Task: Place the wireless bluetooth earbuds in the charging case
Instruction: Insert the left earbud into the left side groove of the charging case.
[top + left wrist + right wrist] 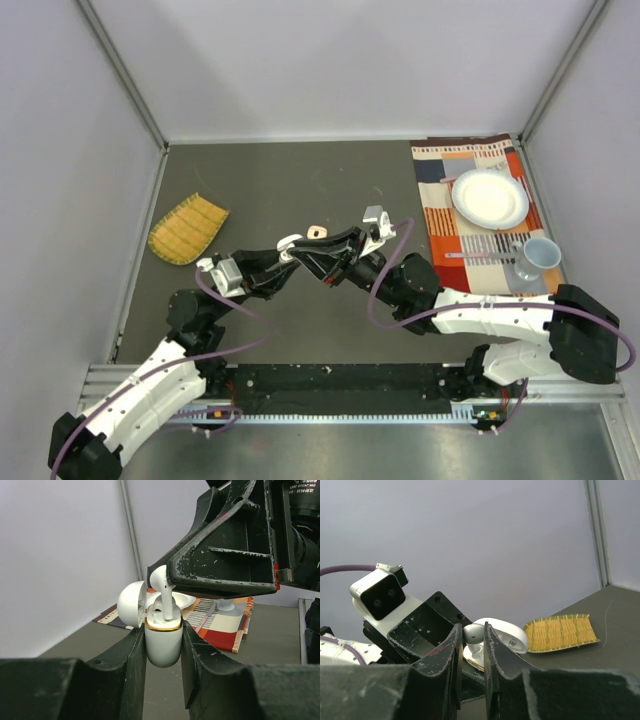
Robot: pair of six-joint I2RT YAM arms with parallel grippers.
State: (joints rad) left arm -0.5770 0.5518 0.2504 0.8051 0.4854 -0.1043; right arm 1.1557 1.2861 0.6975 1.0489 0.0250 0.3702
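The white charging case (pixel 163 641), gold-rimmed with its lid (pixel 131 604) swung open, is held off the table with my left gripper (pixel 163 630) shut on its body. A white earbud (pixel 164 594) stands with its stem down inside the case. My right gripper (pixel 471 633) is shut on the earbud's head (pixel 475 633), directly above the case. In the top view the two grippers meet mid-table, left (pixel 296 250) and right (pixel 320 260). A small peach-pink object (pixel 317 231) lies on the table just behind them.
A yellow woven mat (pixel 187 228) lies at the left. At the right, a striped placemat (pixel 470 205) carries a white plate (pixel 490 197), cutlery and a cup (pixel 540 255). Walls close in the dark table (pixel 300 180) on three sides.
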